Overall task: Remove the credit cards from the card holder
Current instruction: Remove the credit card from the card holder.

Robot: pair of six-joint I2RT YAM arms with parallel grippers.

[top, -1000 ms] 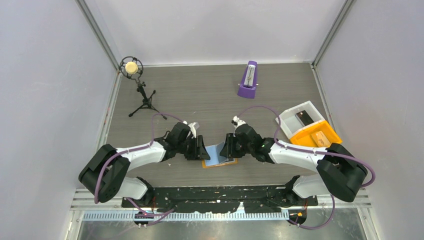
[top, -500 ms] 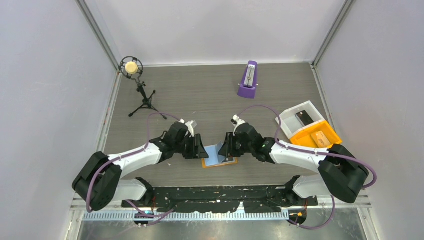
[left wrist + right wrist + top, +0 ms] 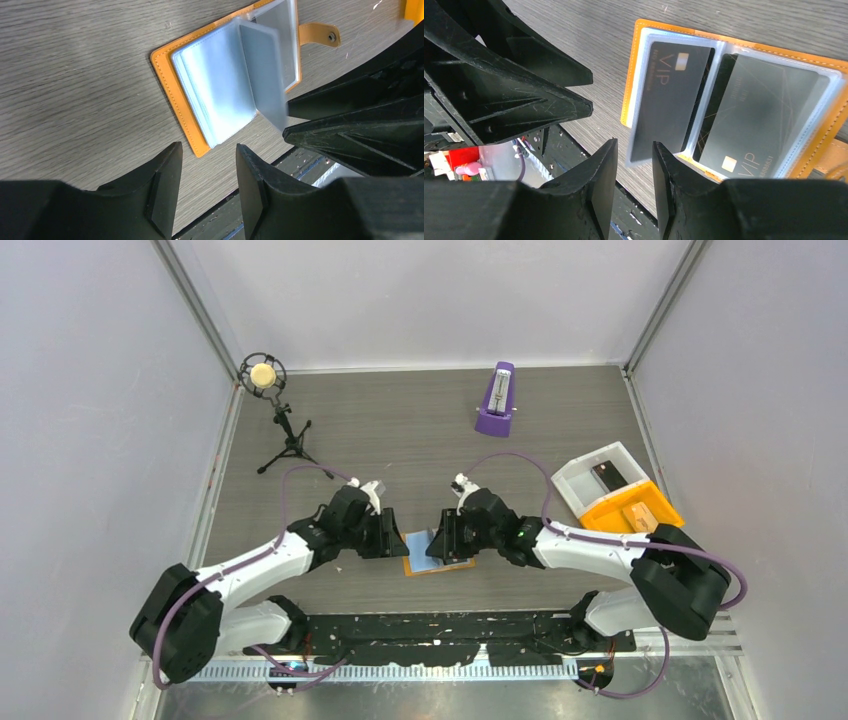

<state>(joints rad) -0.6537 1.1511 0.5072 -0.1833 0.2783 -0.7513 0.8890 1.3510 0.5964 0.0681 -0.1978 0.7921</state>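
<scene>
The card holder (image 3: 172,90) lies open on the table (image 3: 75,60) just ahead of the left gripper (image 3: 209,150), whose fingers stand apart with nothing between them. Black credit cards (image 3: 754,115) sit in its clear sleeves. One sleeve (image 3: 267,75) tilts up so that its end lies between the fingertips of the right gripper (image 3: 634,146), which are narrowly apart; whether they pinch it I cannot tell.
</scene>
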